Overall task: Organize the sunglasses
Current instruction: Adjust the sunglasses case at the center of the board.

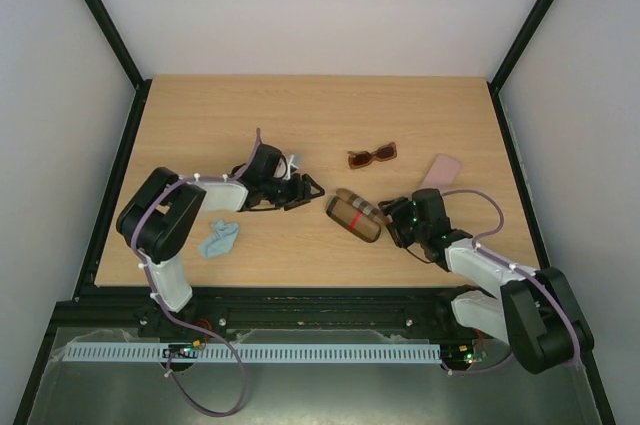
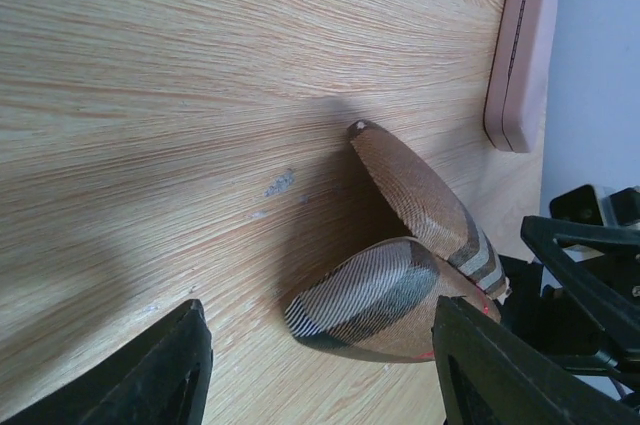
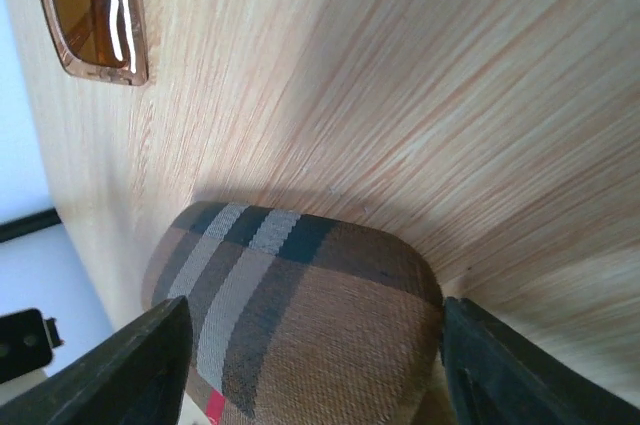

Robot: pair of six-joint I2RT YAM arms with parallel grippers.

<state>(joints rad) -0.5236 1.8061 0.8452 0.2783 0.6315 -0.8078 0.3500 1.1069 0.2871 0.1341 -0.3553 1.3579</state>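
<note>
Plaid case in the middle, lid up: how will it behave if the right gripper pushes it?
The plaid case looks stiff-shelled, so it should slide rather than crumple. It stands open like a clamshell, so a push may swing it shut or tip it. Its woven cover is probably not slippery.

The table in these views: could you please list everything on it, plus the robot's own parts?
Table: one, light wood, spans the workspace.
Plastic-framed sunglasses: one pair, reddish-brown, far centre, lying alone.
Wire-framed sunglasses: one pair, black, apparently beneath the left end effector; hard to make out.
Plaid case: one, brown with a red stripe, centre, hinged open.
Pink case: one, pink, right of centre, flat.
Cloth: one, light blue, near left, crumpled.
Left end effector: one, black, open, facing the plaid case.
Right end effector: one, black, fingers either side of the plaid case's end; contact unclear.
</note>
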